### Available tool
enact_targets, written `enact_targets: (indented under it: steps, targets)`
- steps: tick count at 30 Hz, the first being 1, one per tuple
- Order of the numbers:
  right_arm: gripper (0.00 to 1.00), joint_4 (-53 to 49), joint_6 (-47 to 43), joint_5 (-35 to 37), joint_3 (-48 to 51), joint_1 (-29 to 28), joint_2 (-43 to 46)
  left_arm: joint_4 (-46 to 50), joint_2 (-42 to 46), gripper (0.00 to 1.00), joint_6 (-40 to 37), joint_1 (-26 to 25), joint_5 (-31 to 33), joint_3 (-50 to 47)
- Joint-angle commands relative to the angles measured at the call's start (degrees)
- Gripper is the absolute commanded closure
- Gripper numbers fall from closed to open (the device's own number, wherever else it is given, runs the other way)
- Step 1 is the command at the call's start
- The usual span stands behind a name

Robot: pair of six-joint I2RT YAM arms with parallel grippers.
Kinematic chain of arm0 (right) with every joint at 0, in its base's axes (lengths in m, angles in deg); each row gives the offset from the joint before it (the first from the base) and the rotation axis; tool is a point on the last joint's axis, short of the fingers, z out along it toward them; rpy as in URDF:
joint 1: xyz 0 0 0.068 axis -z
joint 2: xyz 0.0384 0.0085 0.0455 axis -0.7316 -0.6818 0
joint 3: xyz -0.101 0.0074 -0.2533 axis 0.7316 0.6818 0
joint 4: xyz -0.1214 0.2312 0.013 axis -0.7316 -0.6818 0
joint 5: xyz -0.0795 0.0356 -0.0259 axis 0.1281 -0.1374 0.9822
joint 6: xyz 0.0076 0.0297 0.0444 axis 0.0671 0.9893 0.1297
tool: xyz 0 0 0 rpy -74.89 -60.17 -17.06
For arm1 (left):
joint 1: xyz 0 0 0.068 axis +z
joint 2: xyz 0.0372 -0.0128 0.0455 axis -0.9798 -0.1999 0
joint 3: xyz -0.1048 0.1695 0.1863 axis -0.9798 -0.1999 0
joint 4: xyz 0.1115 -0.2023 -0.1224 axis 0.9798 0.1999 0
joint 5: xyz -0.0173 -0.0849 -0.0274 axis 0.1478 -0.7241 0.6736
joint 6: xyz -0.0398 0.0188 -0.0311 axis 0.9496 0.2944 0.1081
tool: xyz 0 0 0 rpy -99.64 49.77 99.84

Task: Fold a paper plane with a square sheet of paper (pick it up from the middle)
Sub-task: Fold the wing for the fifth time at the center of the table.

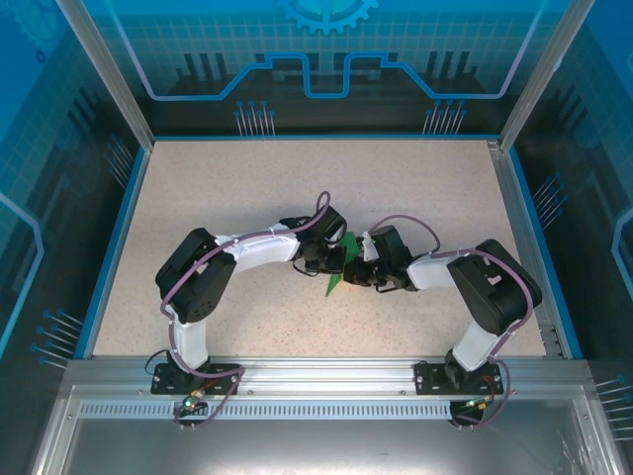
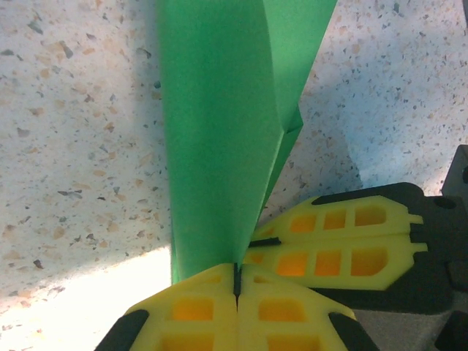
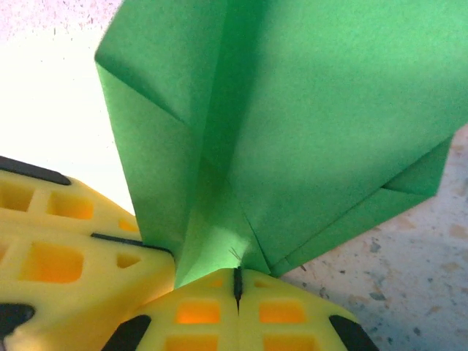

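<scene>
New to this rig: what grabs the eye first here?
The bright green paper, creased and part-folded, sits mid-table between the two arms. The left pincer and right pincer both pinch it with shut yellow fingertips, close beside each other over the speckled table.
</scene>
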Motion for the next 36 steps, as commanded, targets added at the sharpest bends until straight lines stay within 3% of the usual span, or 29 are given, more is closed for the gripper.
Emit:
enact_targets:
  steps: [1,17,36]
  targets:
    - [1.0,1.4,-0.7,0.7,1.6,0.4,0.1,-0.7,-1.3,0.96,-1.3,0.6,-1.0,-0.7]
    - [1.0,8.2,10.4,-3.0,4.7,3.5,-2.4,-2.3,-0.7,0.96,-1.8,1.4,-2.6,-1.9]
    - [1.0,8.7,26.3,-0.2,5.3,3.4,-3.0,-2.9,-1.5,0.96,-2.3,0.6,-4.1,-2.3]
